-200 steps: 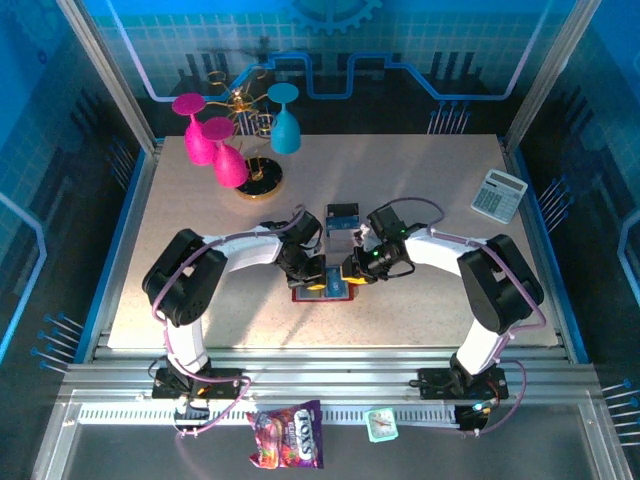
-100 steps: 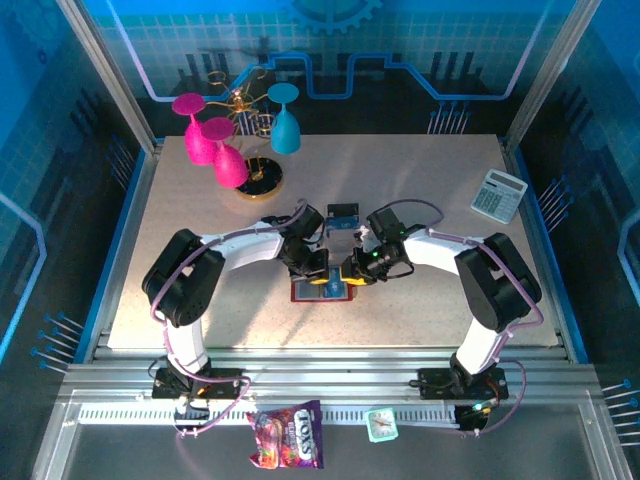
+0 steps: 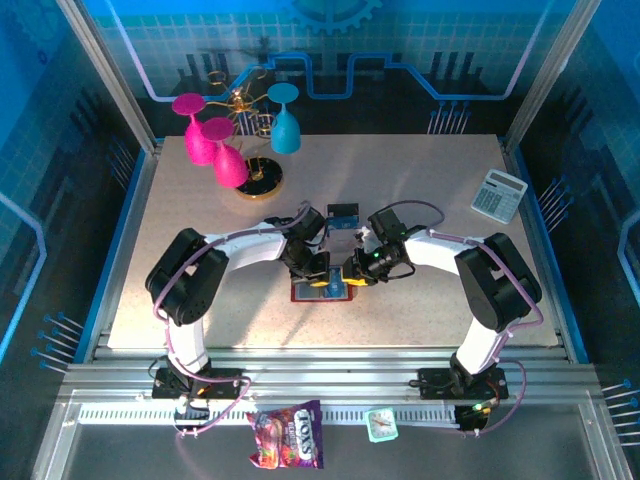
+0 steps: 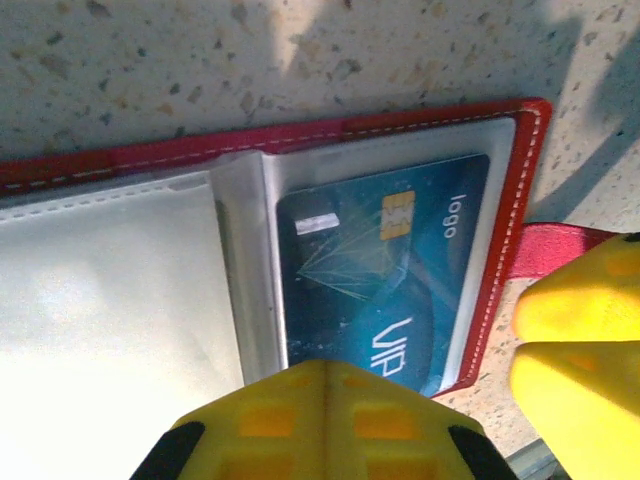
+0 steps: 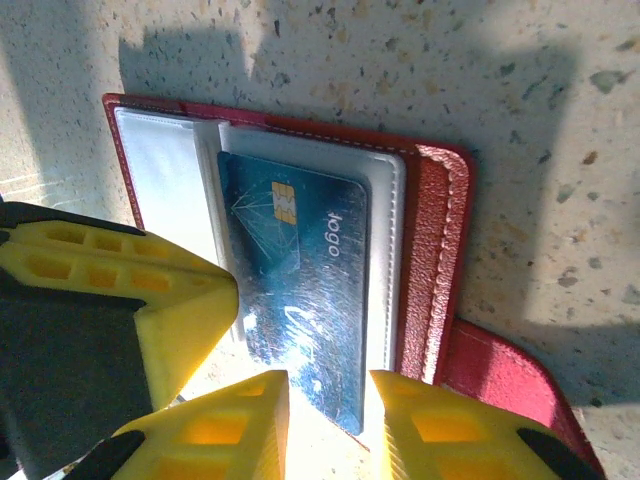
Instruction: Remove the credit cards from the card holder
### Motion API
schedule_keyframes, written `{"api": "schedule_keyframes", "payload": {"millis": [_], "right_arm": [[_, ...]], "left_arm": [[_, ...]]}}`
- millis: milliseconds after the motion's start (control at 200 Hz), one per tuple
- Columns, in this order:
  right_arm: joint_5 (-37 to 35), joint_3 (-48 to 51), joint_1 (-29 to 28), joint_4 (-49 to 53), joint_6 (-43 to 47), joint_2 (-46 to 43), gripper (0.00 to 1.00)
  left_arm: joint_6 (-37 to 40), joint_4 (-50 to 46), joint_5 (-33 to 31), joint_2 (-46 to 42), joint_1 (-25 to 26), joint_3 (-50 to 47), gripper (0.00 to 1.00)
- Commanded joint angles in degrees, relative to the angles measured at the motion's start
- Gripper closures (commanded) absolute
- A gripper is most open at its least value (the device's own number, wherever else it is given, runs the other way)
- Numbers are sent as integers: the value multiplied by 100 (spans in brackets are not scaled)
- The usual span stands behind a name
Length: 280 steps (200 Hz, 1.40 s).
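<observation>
Card holder, overhead view: red card holder (image 3: pixel 322 291) lies open near the middle of the speckled table (image 3: pixel 420 180); both grippers crowd over it, so its contents are hard to make out
Grippers, overhead view: left gripper (image 3: pixel 316 272) and right gripper (image 3: pixel 352 277) meet above the holder; their jaws are too small to judge
Left gripper, left wrist view: closed tight with nothing between its fingers (image 4: pixel 260 420); it sits at the holder's near edge, probably pinning it against sliding; the contact itself is hidden
Blue card, left wrist view: dark blue card (image 4: pixel 385 270) with a gold chip, tucked inside the holder; its near end is cut off by the gripper; clear sleeve (image 4: pixel 120 300) glares white, unreadable
Right gripper, right wrist view: jaws narrowly apart over the card's near end, seemingly lined up to draw it out; whether they touch it, I cannot tell
Snap tab, right wrist view: snap tab (image 5: pixel 510 385) trails aside, partly out of frame
</observation>
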<state>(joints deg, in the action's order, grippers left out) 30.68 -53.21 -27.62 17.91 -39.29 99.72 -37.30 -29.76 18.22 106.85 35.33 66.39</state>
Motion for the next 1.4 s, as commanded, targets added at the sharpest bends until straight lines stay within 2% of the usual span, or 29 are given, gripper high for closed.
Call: {"api": "schedule_keyframes", "payload": {"millis": [0, 570, 1021, 1396], "right_arm": [[136, 83, 56, -33, -67, 25, 72], [196, 122, 56, -123, -120, 29, 71], [683, 432, 53, -1020, -583, 381, 72], [773, 593, 55, -1413, -818, 240, 85]], "left_arm": [[163, -262, -196, 38, 51, 10, 95], [285, -425, -328, 239, 55, -32, 95], [303, -452, -309, 328, 57, -13, 95], [251, -361, -319, 163, 56, 2, 95]]}}
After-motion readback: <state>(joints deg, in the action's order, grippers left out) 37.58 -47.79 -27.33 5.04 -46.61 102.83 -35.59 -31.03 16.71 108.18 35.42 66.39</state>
